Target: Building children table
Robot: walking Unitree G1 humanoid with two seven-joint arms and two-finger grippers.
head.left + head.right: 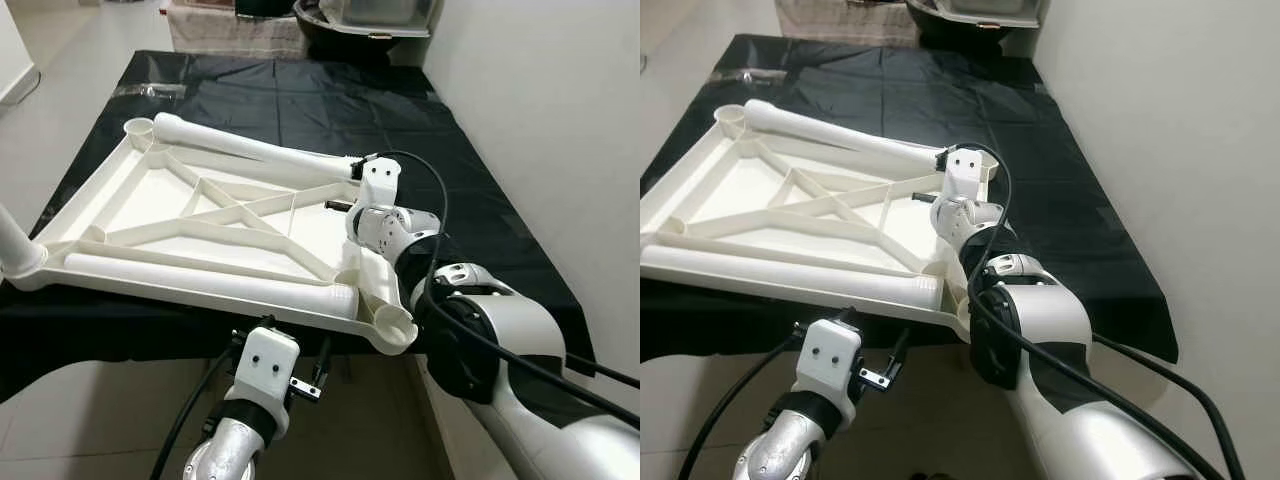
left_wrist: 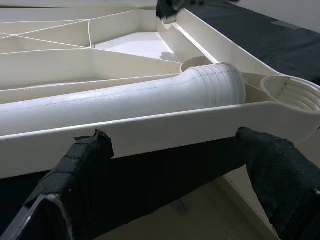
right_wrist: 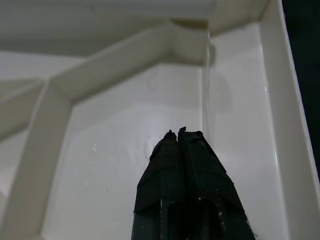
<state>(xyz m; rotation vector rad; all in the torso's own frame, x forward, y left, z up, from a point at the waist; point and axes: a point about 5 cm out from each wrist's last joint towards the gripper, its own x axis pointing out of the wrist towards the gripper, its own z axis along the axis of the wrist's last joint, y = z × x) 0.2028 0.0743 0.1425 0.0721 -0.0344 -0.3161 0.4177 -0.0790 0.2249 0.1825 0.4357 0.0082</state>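
Left wrist view is showing the left gripper (image 2: 175,165) spreading its fingers wide just below the near rim of the upturned tabletop (image 1: 150,205), where a loose leg (image 2: 125,97) is lying lengthwise beside the corner socket (image 2: 292,92). The right gripper (image 3: 177,137), fingers pressed together, is hovering over the tabletop's right inner panel.

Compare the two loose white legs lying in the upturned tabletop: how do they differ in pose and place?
The near leg lies along the tabletop's front edge, its threaded end beside the near right corner socket. The far leg lies along the back edge, running from the far left corner toward the right tool. The open left tool faces the near leg; the far leg has the closed right one beside its right end. Both are white tubes, lying flat, unattached.
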